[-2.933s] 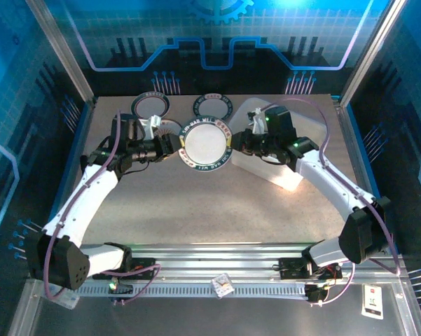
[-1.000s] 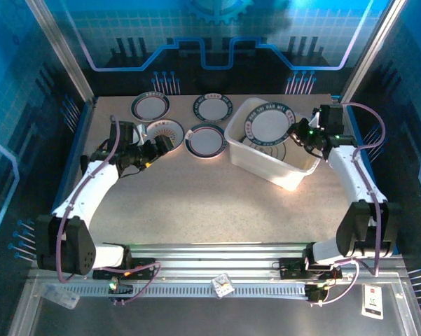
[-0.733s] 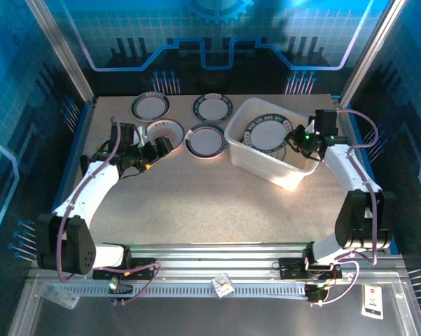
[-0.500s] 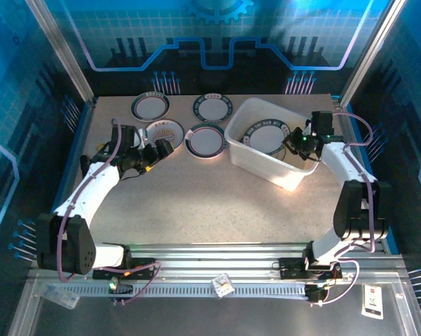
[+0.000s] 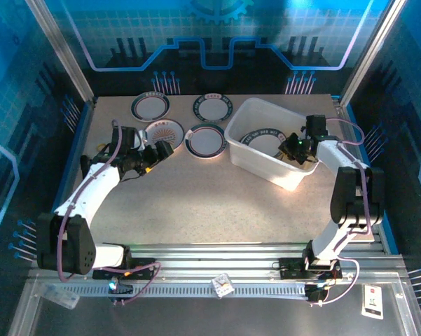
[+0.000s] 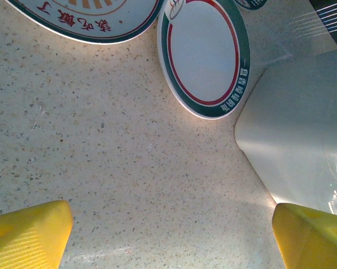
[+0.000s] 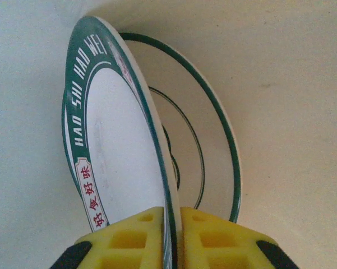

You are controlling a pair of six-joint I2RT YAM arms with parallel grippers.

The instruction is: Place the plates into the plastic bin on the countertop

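The white plastic bin (image 5: 288,176) stands at the right of the countertop (image 5: 210,203). My right gripper (image 5: 291,148) reaches into it and is shut on the rim of a green-rimmed plate (image 7: 115,151), its yellow fingers (image 7: 213,238) on either side of the rim. That plate (image 5: 260,139) lies low in the bin over another green-ringed plate (image 7: 221,151). My left gripper (image 5: 161,149) hovers open over bare countertop (image 6: 129,168), holding nothing. Near it lie an orange sunburst plate (image 5: 164,131) and a red-ringed plate (image 5: 206,138).
Two more plates (image 5: 150,106) (image 5: 214,107) lie along the far edge of the countertop. A blue frame (image 5: 80,140) bounds the surface on both sides. In the left wrist view the bin's wall (image 6: 303,140) is close on the right.
My right arm has lowered the green-rimmed plate from a raised tilt above the bin down into it. The left arm has hardly moved.
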